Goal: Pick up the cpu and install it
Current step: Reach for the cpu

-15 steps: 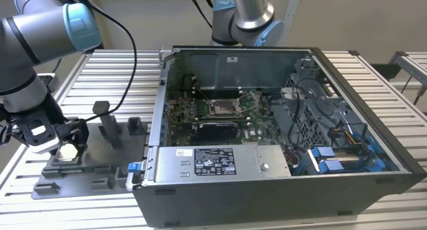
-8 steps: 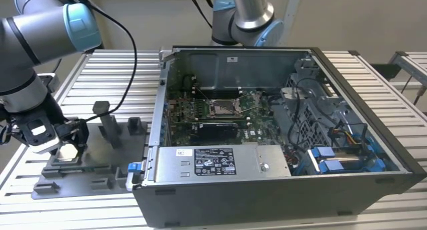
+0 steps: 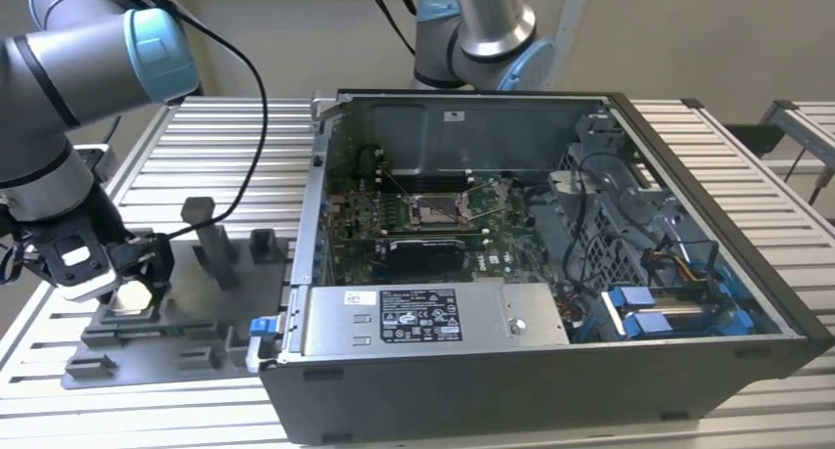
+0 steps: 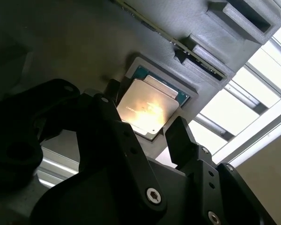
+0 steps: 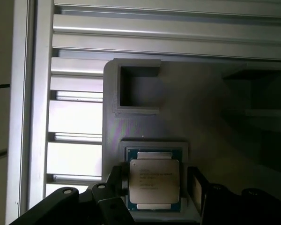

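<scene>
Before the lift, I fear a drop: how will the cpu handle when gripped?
The cpu looks thin, flat and rigid, so it probably won't flex. Its metal top gleams, so it is likely smooth and may slip. It lies flat in the grey holder's recess, so it shouldn't roll or tip.

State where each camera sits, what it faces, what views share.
Exterior view: off-arm, faces the computer case; arm, gripper on the exterior view's left.
First wrist view: on the wrist, straight down on the cpu in its tray; jaws flank it.
Second wrist view: slanted past the jaws at the cpu.
Shared: cpu, tray, jaws.
</scene>
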